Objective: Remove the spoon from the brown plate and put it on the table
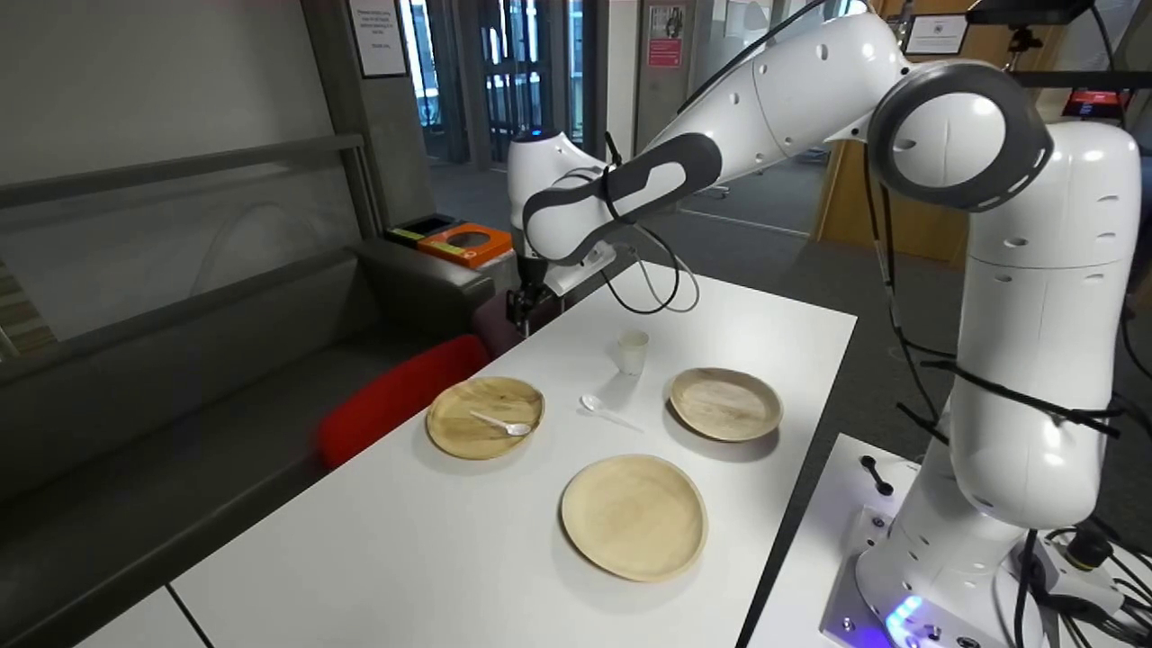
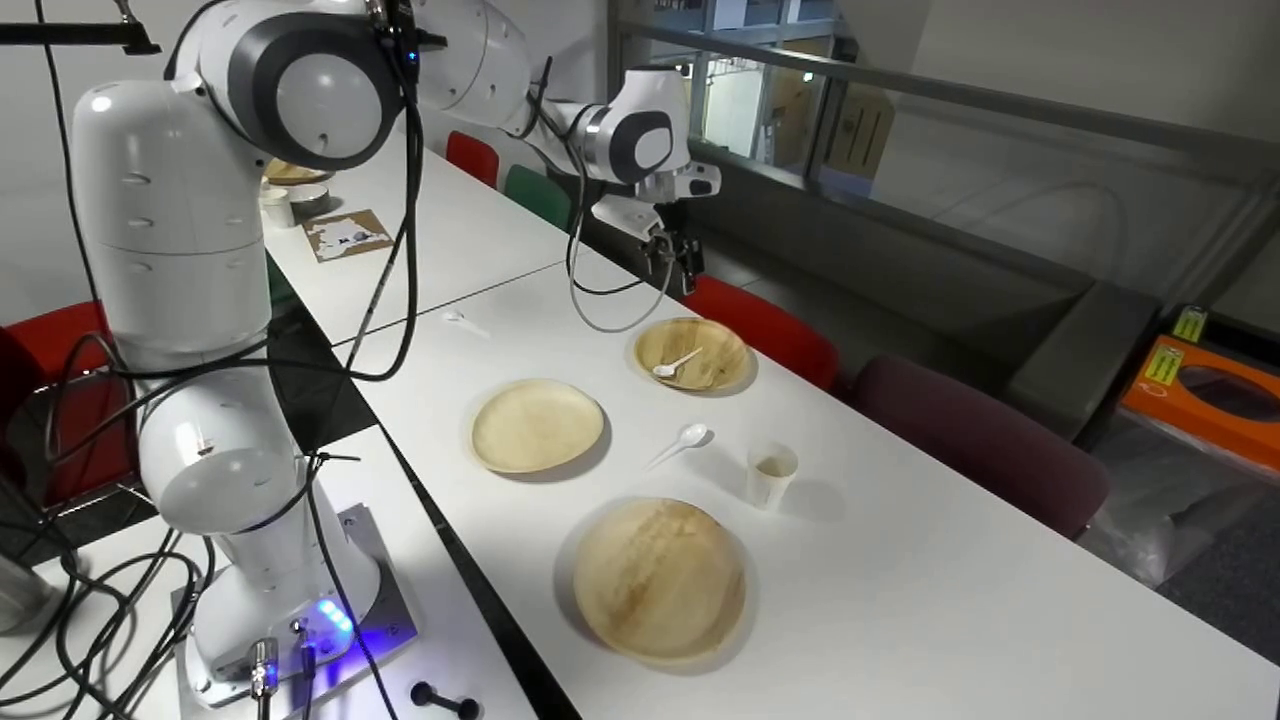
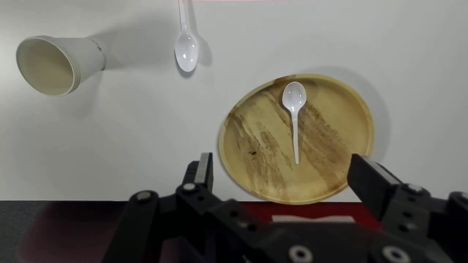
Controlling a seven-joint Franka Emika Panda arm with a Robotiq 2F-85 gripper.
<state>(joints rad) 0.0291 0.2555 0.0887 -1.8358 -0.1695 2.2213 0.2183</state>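
A long white counter [image 1: 387, 558] runs alongside a dark sofa [image 1: 207, 423], with a red chair [image 1: 396, 394] standing between the two. My hand [image 3: 280, 162] hangs near the counter's sofa-side edge in both exterior views, spread wide, its two black fingers well apart and pointing downward. Ahead of them in the wrist view, the slim white spoon [image 3: 294, 115] lies on the brown plate [image 3: 256, 140], its bowl close to the rim and its handle reaching back toward me. The plate rests near the counter's edge. A second spoon [image 3: 186, 51], also white, lies directly on the counter near that plate, and beyond it stands a pale cup [image 1: 633, 353], upright. Farther from my hand, a broad pale plate [image 1: 634, 517] and another tan plate [image 1: 724, 405] sit apart from each other. A third spoon [image 2: 456, 317], faint against the white, lies past the pale plate in an exterior view. At the end of the sofa, an orange lid [image 1: 454, 254] shows a round hole.
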